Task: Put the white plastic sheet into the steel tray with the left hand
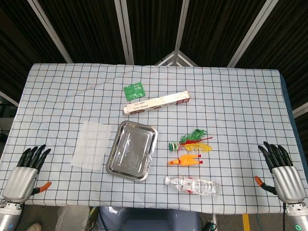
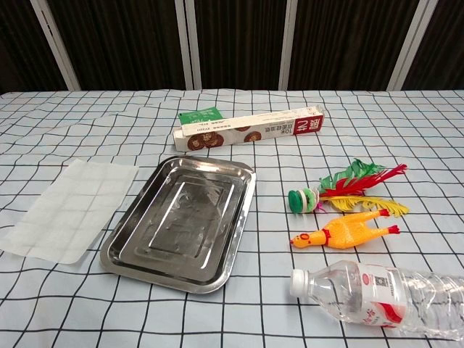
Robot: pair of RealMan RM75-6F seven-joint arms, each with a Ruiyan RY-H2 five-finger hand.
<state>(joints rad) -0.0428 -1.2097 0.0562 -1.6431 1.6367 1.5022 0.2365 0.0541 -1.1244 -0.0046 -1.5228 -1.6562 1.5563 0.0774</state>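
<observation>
Bottle [image 2: 384, 293] (red label, unreadable) | box [image 2: 250, 129] print blurred

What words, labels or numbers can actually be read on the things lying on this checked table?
Long cardboard box: dark print along its side and white characters on its red end, all too blurred to read.
Clear plastic bottle: red and white label, text too small to read.
Green packet: no legible text.
White plastic sheet, steel tray, yellow rubber chicken, feathered toy: no writing visible.
</observation>
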